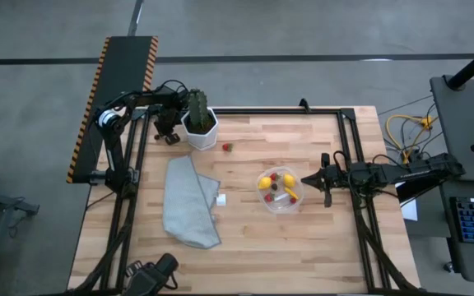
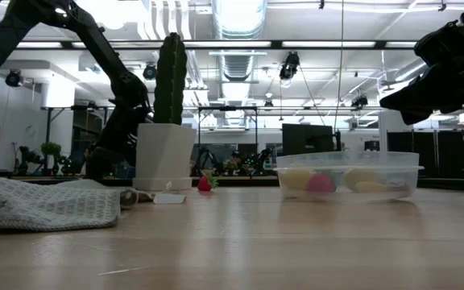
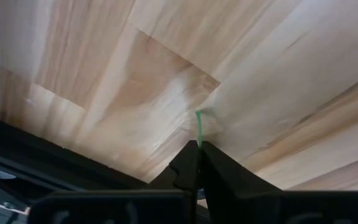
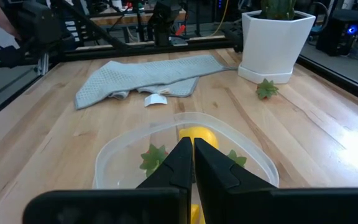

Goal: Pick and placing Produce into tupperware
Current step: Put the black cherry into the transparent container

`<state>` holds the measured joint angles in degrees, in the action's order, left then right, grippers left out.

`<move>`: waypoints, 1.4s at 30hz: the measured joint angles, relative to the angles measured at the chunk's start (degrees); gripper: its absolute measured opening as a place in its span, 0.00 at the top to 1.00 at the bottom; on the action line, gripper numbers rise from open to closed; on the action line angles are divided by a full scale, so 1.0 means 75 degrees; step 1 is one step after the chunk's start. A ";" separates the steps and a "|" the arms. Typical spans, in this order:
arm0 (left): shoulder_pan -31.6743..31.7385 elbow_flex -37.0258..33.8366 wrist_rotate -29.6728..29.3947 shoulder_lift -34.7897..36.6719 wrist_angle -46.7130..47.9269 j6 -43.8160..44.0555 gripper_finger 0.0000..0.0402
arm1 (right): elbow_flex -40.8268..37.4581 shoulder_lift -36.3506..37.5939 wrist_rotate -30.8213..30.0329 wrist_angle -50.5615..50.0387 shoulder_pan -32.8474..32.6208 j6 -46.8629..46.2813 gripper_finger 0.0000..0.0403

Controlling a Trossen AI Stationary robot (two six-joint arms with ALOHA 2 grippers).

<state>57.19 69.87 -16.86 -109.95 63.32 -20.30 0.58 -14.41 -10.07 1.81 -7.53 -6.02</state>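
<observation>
Two dark fingers of the right gripper (image 4: 191, 163) are pressed flat together with nothing between them, poised just beside the rim of the round clear plastic tub (image 1: 297, 201), which lies straight ahead of their tips. Inside it sit two smooth yellow lemon-like balls (image 1: 266, 182) and some small red berries with green leafy caps (image 4: 152, 157) (the carrot-like stick I cannot make out for certain). Beyond the tub from those fingers, one red berry with a green cap (image 1: 227, 148) lies loose on the pale wooden table (image 1: 303, 255), close to the white hexagonal pot of the green cactus (image 1: 199, 129). The left gripper (image 3: 199, 155), on the pot's far side from that berry, is clamped shut on what looks like a thin green stalk, low against the wood. By my reckoning the left arm is nearer the stray berry, which sits round the pot from its fingertips
</observation>
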 joint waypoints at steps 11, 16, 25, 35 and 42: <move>0.0029 0.0041 -0.0704 0.0068 0.0701 0.0390 1.00 | 0.0000 0.0000 0.0000 0.0011 0.0000 0.0003 0.98; 0.0029 0.0041 -0.0799 0.0398 0.0690 0.0779 1.00 | 0.0000 0.0000 0.0000 0.0013 0.0001 0.0003 0.98; 0.0010 0.0032 -0.0768 0.1784 0.0884 0.1702 1.00 | -0.0003 0.0000 0.0034 0.0019 0.0000 0.0000 0.98; -0.0175 0.0012 -0.0836 0.3843 0.1246 0.2407 1.00 | -0.0003 0.0003 0.0221 0.0043 -0.0009 -0.0035 0.98; -0.0792 0.0012 -0.0930 0.5122 0.1327 0.2882 1.00 | -0.0003 0.0003 0.0210 0.0079 -0.0009 -0.0033 0.98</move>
<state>51.25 69.95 -23.83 -71.53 73.27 1.32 0.56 -14.39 -8.49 2.41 -7.60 -6.27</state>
